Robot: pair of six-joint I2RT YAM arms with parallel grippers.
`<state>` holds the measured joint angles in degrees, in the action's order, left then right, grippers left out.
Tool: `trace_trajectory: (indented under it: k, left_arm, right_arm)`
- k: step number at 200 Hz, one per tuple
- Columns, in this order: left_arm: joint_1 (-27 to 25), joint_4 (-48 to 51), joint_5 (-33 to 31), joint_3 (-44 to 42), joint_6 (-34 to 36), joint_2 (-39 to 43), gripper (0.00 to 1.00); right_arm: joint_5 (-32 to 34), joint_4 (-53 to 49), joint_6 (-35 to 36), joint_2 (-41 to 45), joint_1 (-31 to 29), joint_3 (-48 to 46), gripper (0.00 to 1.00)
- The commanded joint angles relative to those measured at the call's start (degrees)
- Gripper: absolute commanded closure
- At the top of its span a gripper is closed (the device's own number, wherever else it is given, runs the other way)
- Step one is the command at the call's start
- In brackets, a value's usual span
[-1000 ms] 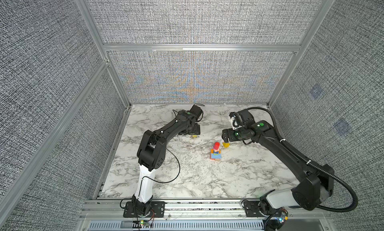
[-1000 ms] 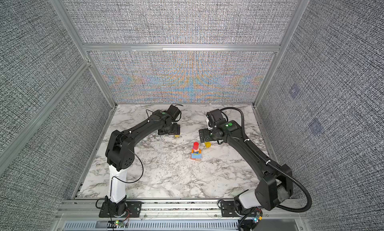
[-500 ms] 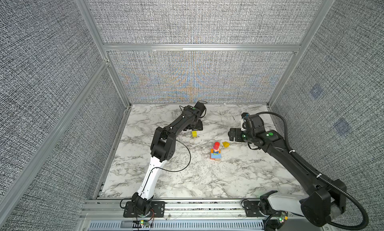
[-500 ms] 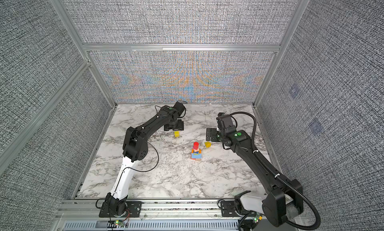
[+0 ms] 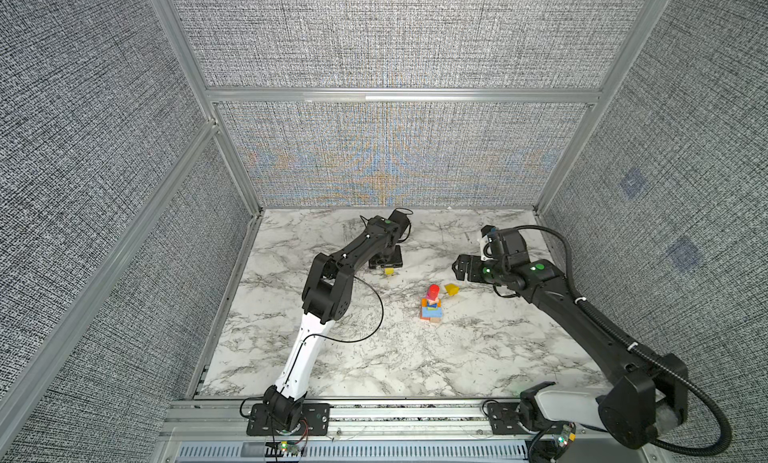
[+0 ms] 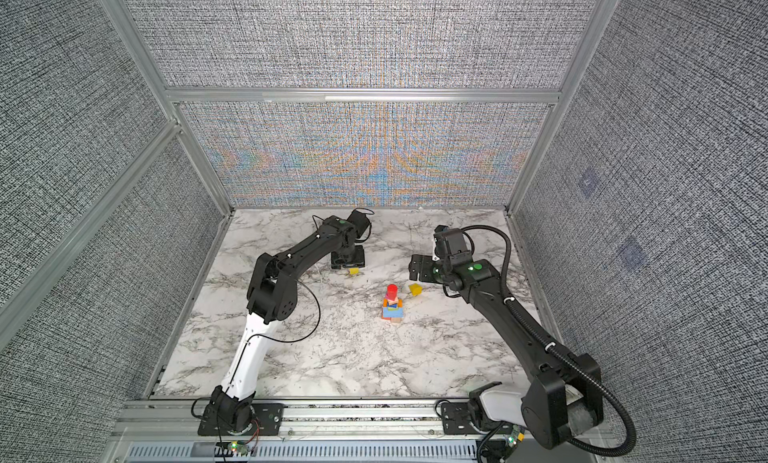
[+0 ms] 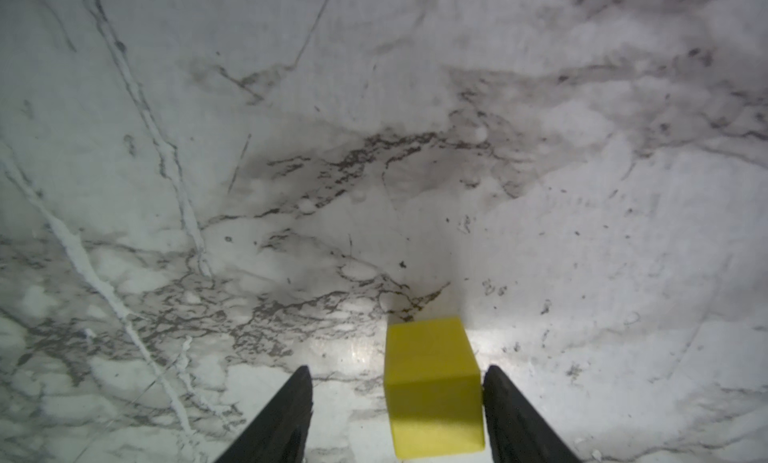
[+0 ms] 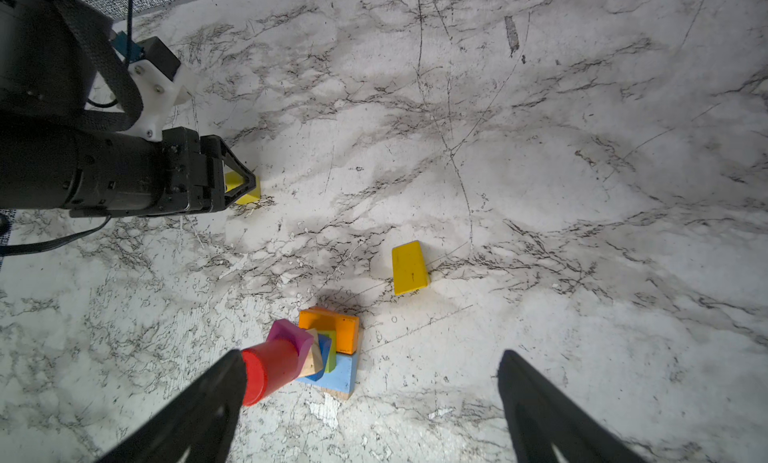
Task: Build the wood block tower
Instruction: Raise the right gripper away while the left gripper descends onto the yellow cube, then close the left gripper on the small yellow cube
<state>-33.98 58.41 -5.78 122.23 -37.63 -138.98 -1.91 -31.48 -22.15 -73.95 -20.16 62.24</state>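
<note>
Left arm [image 5: 356,249] farther forward; tower [image 5: 432,303] upright

White marble bench [image 5: 374,357], grey-veined and flecked with fine dark scratches, fills the floor of the cell. Grey woven fabric walls [image 5: 395,37] close it in on three sides, framed by aluminium bars [image 5: 399,95]. Along the near edge, a slotted metal rail [image 5: 415,413], with a vented grille [image 5: 395,451] just below.

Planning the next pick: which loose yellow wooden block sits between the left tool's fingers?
The small yellow wooden cube; the other yellow wooden block lies free beside the coloured block tower.
</note>
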Motion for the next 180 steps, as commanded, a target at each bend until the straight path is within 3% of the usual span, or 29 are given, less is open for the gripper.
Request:
trace_trajectory:
  k: [1,59,91,145,180]
  left_arm:
    - [0.1,-1.4,0.6,-1.8,-1.0,1.6,0.36]
    - [0.0,-2.4,0.6,-4.2,-1.3,3.5,0.58]
    - [0.0,-2.3,0.1,-5.1,-1.0,5.3,0.64]
    - [0.1,-2.8,-1.1,-8.9,-0.5,9.6,0.66]
    - [0.1,-3.5,-0.5,-9.3,-0.9,9.2,0.51]
  right_arm:
    - [-1.1,1.0,-0.4,0.1,0.0,0.0,0.03]
    - [-2.0,1.1,-0.3,0.5,-0.1,0.0,0.03]
    - [-2.8,1.1,-0.3,0.1,0.0,0.0,0.03]
    - [-4.1,1.1,-0.2,-0.6,0.0,0.4,0.03]
    - [-3.9,0.9,0.2,-0.6,0.0,0.5,0.03]
